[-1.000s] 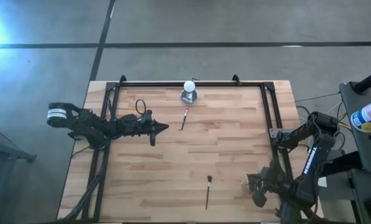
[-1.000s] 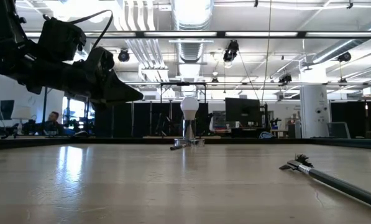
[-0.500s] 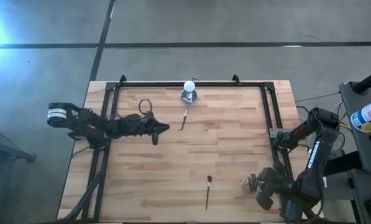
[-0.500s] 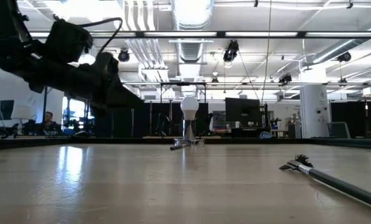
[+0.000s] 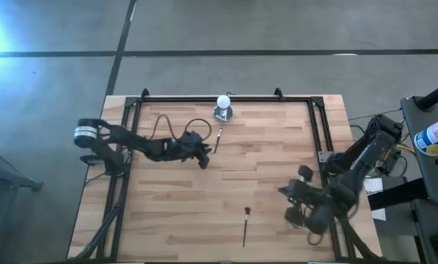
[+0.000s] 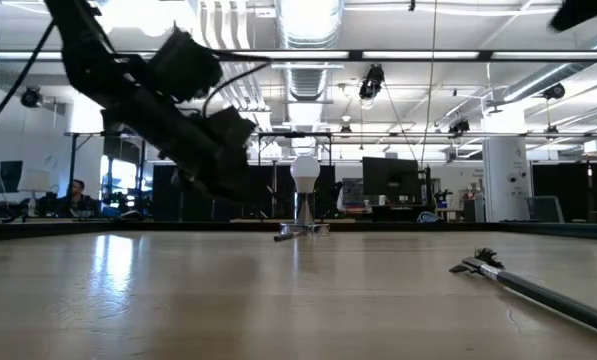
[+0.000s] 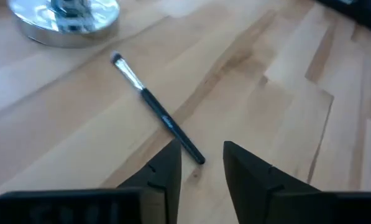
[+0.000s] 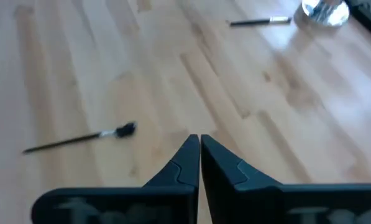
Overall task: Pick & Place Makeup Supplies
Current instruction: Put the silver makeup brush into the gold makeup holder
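Moved right: left gripper (image 5: 204,155), fingers spread, beside far brush (image 5: 218,139), bristles far; right gripper (image 5: 286,192) pressed together near lengthwise brush (image 5: 246,226).

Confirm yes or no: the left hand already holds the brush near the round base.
No: in the left wrist view the left hand is open, with the brush lying flat on the table ahead of its fingers.

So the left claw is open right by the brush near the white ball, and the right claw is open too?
Not quite: the right gripper is shut, as the right wrist view shows. The left gripper is indeed open by the brush near the white ball.
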Robot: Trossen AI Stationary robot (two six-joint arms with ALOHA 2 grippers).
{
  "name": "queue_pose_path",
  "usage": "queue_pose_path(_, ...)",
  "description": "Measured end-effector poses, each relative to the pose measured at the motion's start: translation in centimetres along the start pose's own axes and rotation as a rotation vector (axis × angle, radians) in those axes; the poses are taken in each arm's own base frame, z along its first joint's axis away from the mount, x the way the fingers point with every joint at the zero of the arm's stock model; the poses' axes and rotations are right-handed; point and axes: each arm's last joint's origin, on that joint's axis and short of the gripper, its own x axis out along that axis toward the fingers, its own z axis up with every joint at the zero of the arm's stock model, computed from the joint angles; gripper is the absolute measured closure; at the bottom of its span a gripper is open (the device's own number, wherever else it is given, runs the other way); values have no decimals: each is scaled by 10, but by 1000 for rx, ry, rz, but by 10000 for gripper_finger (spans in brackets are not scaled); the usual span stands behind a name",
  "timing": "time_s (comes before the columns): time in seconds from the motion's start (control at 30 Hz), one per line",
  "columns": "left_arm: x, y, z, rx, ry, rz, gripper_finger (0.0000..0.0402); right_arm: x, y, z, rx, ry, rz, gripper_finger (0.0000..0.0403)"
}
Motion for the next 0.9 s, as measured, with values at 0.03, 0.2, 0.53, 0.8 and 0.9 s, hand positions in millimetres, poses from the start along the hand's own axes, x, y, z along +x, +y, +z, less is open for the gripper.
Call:
queue_pose_path(0.03, 5, -3, 0, 3, 8, 2, 288, 6, -3, 2, -9, -8, -2, 394)
queue_pose_path(0.2, 29, -16, -3, 28, 55, 76, 280, 34, -20, 7, -37, -54, -7, 394)
queue_pose_path(0.53, 55, -23, -6, 39, 136, 194, 280, 47, -36, 3, -74, -131, 33, 394)
queue_pose_path(0.8, 53, -23, -4, 11, 124, 183, 280, 48, -39, 1, -78, -146, 21, 394)
queue_pose_path(0.9, 55, -22, -5, 40, 127, 179, 280, 48, -39, 0, -93, -148, 17, 394)
